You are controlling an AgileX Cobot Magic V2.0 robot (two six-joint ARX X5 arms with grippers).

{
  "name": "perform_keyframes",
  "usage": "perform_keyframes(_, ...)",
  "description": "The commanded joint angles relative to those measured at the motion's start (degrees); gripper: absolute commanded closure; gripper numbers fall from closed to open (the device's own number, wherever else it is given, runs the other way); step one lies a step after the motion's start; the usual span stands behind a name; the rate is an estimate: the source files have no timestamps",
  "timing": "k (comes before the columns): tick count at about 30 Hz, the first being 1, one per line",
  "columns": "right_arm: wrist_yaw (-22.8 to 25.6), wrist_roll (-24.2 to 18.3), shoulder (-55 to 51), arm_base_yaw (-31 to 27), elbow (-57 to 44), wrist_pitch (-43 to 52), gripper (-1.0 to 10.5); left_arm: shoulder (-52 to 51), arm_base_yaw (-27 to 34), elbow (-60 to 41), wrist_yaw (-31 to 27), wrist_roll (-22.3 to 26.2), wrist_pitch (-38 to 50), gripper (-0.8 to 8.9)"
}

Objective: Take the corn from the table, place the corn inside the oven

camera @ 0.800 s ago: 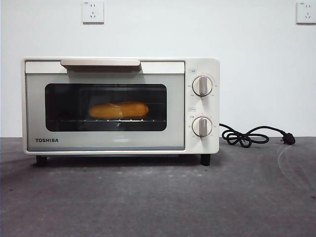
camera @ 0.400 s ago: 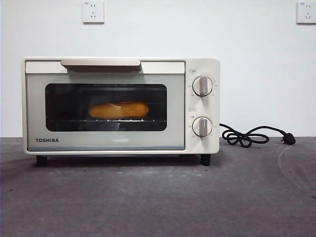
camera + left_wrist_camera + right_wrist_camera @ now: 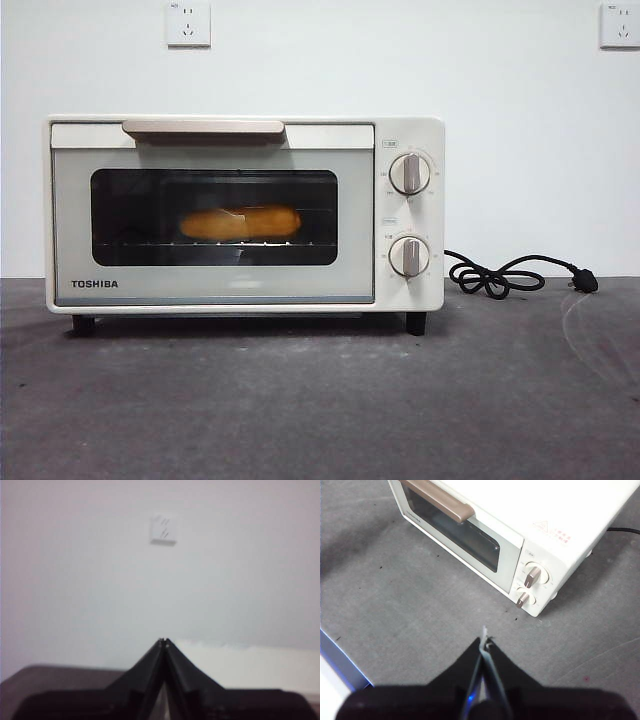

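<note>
The cream-white TOSHIBA oven (image 3: pixel 245 215) stands on the dark grey table (image 3: pixel 320 400) with its door closed. Through the dark glass window the yellow-orange corn (image 3: pixel 240 222) lies on the rack inside. Neither gripper shows in the front view. My left gripper (image 3: pixel 163 641) is shut and empty, raised and facing the white wall. My right gripper (image 3: pixel 484 641) is shut and empty, high above the table in front of the oven (image 3: pixel 520 535), near its knob end.
A black power cord (image 3: pixel 510 275) with its plug lies on the table to the right of the oven. Two wall sockets (image 3: pixel 188 22) sit high on the white wall. A table edge (image 3: pixel 340 665) shows in the right wrist view.
</note>
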Motion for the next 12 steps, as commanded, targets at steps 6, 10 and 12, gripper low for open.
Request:
perform_keyframes(6,0.07,-0.2,0.13,-0.02,0.09,0.35,9.5,-2.95,-0.26,-9.4,-2.27,0.66,2.27,8.17)
perform_keyframes(10,0.57,-0.2,0.13,-0.02,0.09,0.35,9.5,-2.95,-0.26,-11.5,-2.27,0.87,2.27,8.17)
perform_keyframes(12,0.94,-0.2,0.13,-0.02,0.09,0.33,9.5,-2.97,-0.28,-12.15,-2.25,1.16,0.46,8.17)
